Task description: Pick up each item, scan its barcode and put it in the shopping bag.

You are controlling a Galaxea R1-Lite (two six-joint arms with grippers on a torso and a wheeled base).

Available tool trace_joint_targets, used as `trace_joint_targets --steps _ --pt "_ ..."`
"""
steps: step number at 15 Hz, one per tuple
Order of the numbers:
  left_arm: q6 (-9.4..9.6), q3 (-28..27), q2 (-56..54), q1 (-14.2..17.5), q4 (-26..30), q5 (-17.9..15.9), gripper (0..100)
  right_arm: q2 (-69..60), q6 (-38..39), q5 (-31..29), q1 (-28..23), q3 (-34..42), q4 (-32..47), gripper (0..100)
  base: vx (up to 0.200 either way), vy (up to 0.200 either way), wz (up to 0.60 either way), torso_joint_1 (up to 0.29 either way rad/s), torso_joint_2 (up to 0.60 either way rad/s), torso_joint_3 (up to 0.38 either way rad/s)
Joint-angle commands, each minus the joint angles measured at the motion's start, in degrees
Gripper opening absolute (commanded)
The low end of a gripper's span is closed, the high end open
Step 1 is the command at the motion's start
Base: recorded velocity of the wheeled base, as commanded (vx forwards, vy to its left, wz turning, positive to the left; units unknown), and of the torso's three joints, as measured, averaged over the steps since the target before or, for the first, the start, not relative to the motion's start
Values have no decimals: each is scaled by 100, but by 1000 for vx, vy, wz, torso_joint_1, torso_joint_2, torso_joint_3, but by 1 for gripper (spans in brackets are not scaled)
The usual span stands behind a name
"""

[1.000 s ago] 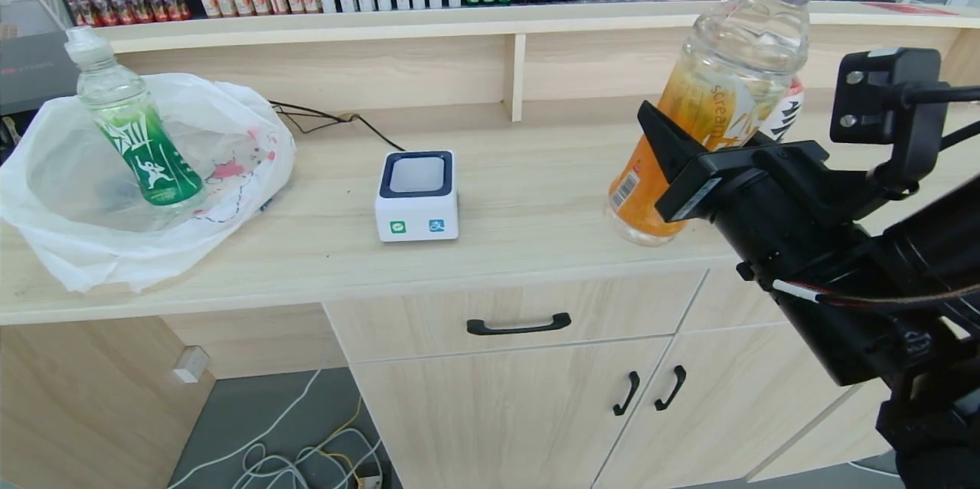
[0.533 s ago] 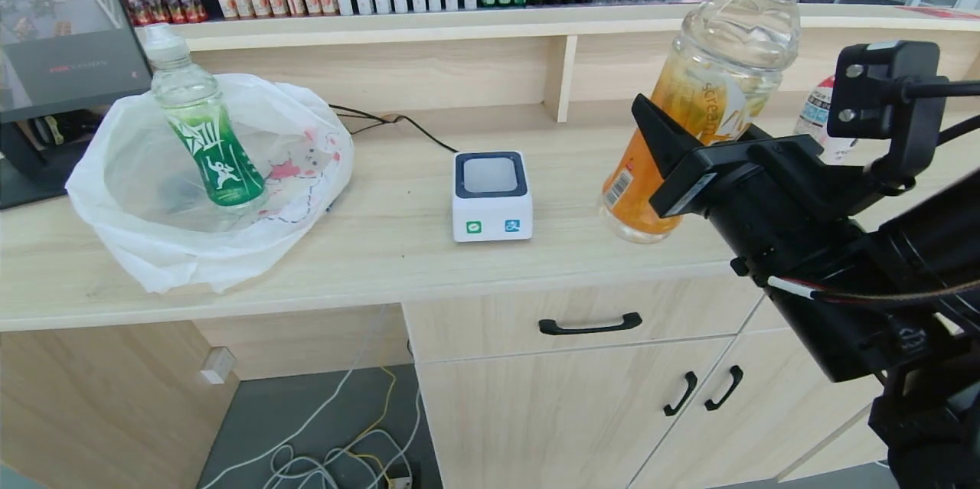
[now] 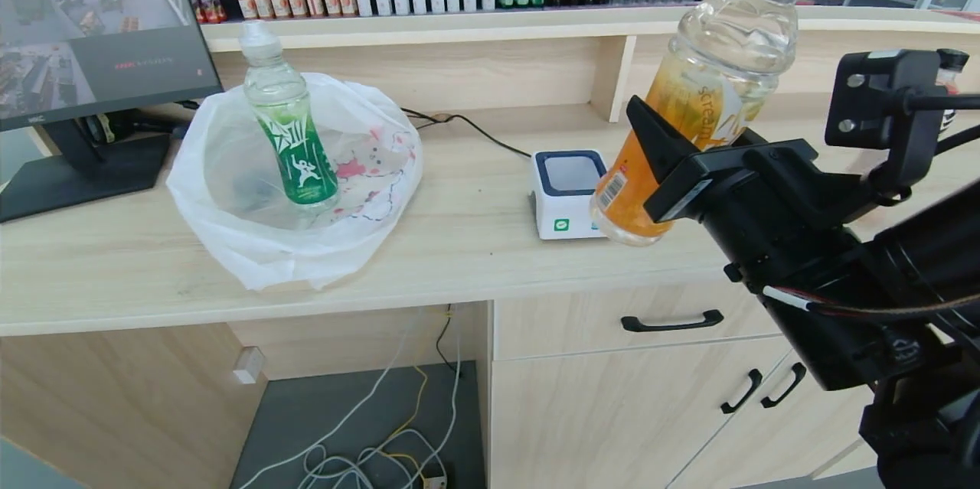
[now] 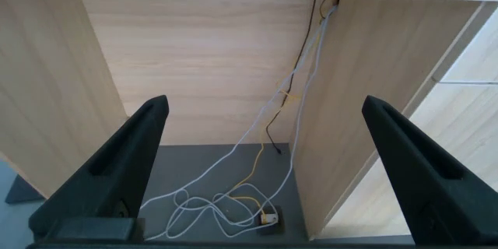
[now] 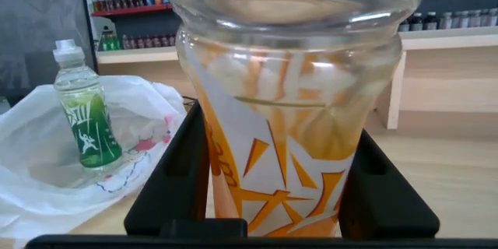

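Observation:
My right gripper [image 3: 708,148] is shut on an orange-labelled drink bottle [image 3: 693,102], held upright above the counter's front right, its base just right of the white barcode scanner [image 3: 565,194]. The barcode on its label faces left, toward the scanner. In the right wrist view the same orange bottle [image 5: 284,117] sits between the gripper's black fingers [image 5: 167,191]. A green-labelled bottle [image 3: 289,133] stands upright inside the open white shopping bag [image 3: 222,198] at the counter's left. My left gripper [image 4: 264,171] hangs open below the counter, in front of the knee recess with cables.
A monitor [image 3: 92,30] on a black stand sits at the far left of the counter [image 3: 475,244]. A black cable [image 3: 467,129] runs from the scanner to the back wall. A raised shelf [image 3: 459,18] behind carries a row of bottles. Drawers and cabinet doors lie below.
The camera has shifted, so the whole scene slides rightward in the picture. Relative to the scanner, the held orange bottle has come closer and now overlaps its right side.

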Motion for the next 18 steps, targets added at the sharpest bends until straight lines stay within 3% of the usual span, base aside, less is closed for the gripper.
trace_joint_targets --steps 1,4,10,15,18 --pt "0 0 -2 -1 0 0 100 77 -25 80 11 -117 -8 0 0 0 0 0 0 0" --pt "0 0 -2 -1 0 0 100 68 -306 466 11 -451 422 0 0 0 0 0 0 0" --pt "0 0 -2 -1 0 0 100 314 -974 1038 -51 -1936 1583 0 0 0 0 0 0 0" --pt "0 0 -2 7 0 0 100 358 -1449 1626 -147 -2085 1741 0 0 0 0 0 0 0" --pt "0 0 -2 -1 0 0 100 367 -2012 2189 -508 -2120 1741 0 0 0 0 0 0 0"
